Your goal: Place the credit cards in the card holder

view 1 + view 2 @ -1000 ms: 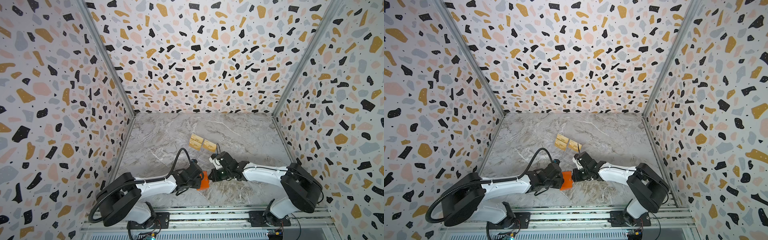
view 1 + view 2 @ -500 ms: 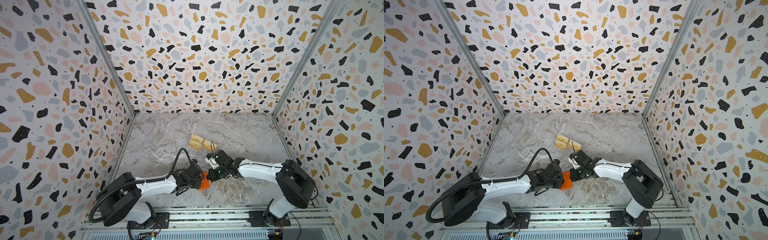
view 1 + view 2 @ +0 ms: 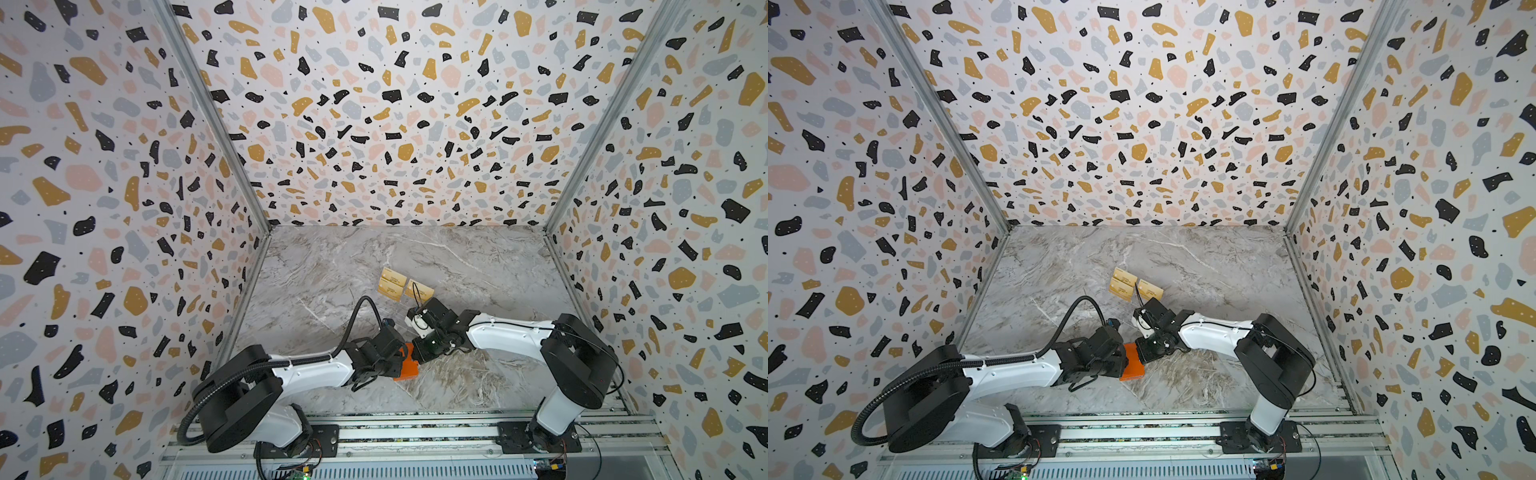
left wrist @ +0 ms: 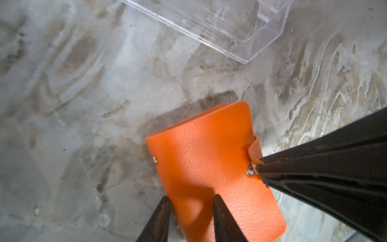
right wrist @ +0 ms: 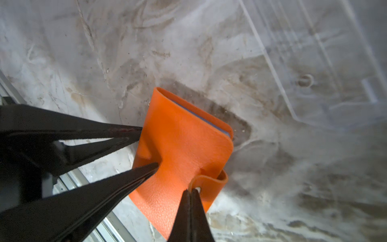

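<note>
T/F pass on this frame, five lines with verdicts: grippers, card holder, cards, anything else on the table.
1. The left gripper grips the orange card holder by one edge. True.
2. The right gripper hangs open above the cards. False: it is shut, pinching the holder's strap at the snap.
3. The gold credit cards are already in the holder. False: they lie on the table, beyond both grippers.
4. The holder's covers are folded together, with bluish sleeves showing at one edge. True.
5. The holder sits inside the clear acrylic stand. False: the stand is apart from it, with bare table between.
</note>
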Available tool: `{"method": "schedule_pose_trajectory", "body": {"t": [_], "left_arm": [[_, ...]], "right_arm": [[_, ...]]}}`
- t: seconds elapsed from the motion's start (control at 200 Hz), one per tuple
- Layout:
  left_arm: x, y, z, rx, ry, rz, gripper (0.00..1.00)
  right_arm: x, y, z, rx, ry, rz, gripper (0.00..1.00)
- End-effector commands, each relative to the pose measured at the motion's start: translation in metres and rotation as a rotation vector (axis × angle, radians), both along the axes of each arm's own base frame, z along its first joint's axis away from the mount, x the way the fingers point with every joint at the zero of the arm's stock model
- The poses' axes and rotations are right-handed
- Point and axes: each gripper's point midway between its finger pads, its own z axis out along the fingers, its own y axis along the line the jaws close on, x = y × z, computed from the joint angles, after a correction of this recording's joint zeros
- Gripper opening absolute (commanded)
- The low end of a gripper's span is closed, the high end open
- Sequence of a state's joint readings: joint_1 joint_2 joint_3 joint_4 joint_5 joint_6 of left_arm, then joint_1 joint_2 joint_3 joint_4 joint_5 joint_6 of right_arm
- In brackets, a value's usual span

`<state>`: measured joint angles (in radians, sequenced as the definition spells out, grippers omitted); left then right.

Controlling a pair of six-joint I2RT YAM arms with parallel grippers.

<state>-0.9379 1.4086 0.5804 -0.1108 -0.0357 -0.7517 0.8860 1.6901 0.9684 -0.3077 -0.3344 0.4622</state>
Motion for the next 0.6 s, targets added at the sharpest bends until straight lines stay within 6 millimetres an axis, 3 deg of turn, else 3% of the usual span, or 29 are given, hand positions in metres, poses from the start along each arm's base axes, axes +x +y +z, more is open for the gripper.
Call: {"method": "schedule_pose_trajectory", "body": {"t": [0.0,0.596], "left_arm": [[-0.010,0.005,-0.009,0.044,0.041,-0.026,0.37],[-0.010,0.004,-0.008,0.040,0.042,-0.027,0.37]], "right_arm": [[0.003,-0.008,-0.004,-0.074,-0.028,0.013,0.00],[-0.001,-0.010,-0.023,-0.139,-0.001,0.031,0.00]]}}
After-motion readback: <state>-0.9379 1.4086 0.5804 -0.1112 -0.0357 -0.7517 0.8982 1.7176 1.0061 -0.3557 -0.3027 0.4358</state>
